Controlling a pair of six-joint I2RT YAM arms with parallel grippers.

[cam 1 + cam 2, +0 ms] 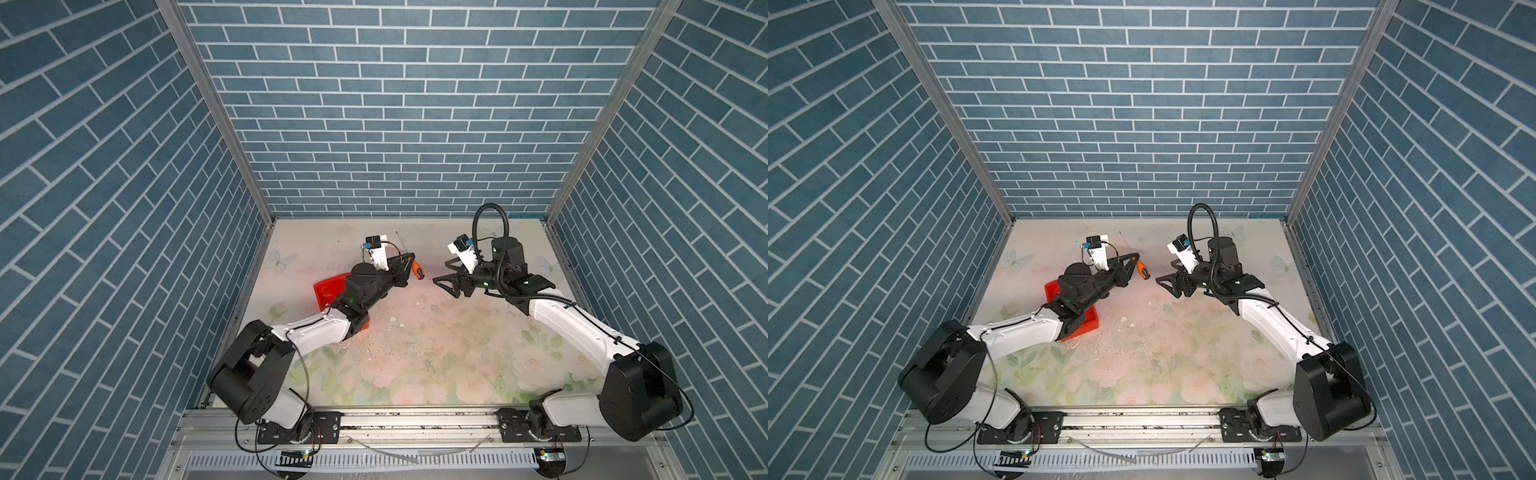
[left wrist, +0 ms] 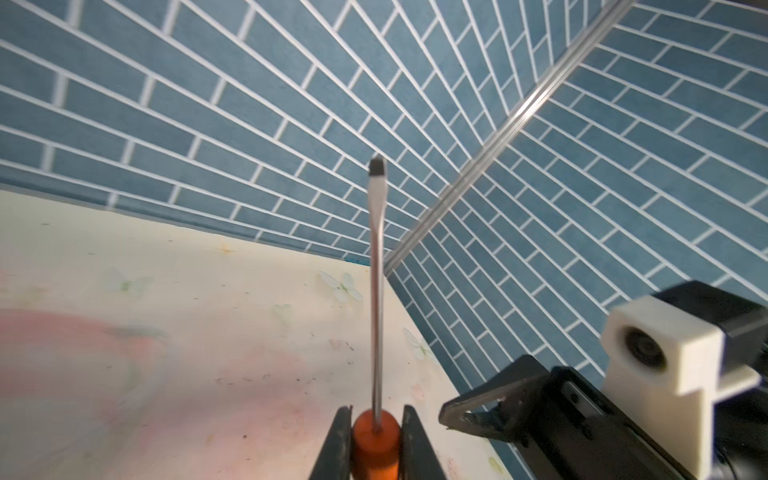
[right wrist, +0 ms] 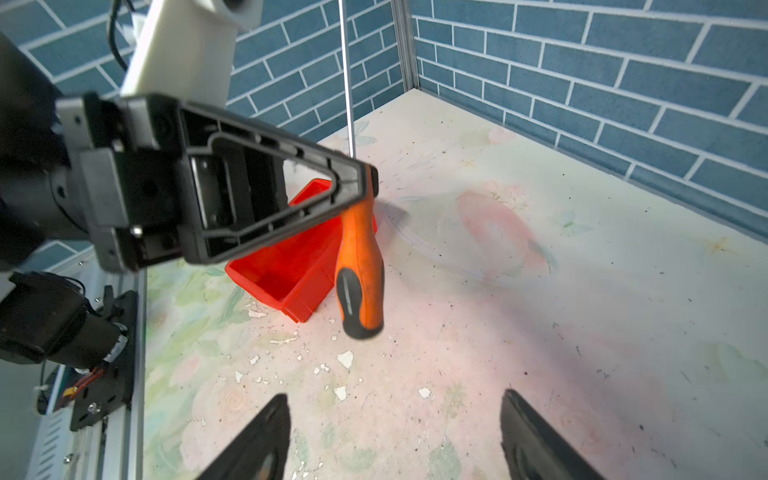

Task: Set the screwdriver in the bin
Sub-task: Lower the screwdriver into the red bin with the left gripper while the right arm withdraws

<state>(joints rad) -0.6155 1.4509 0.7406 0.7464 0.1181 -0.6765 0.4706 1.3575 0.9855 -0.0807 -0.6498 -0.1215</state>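
The left arm was stretched forward above the shallow red plastic bin, its left gripper clamped on the slim orange-handled, silver-shafted screwdriver, held aloft with the shaft upward. The right gripper faced it nearby, jaws spread, empty

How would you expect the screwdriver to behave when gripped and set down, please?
Probably stiff: the screwdriver shows a thin, straight shaft in the left gripper. Pinched near the handle's top, the bulk hanging below may swing. The rounded handle looks apt to roll on the table; the walls of the bin should stop it.
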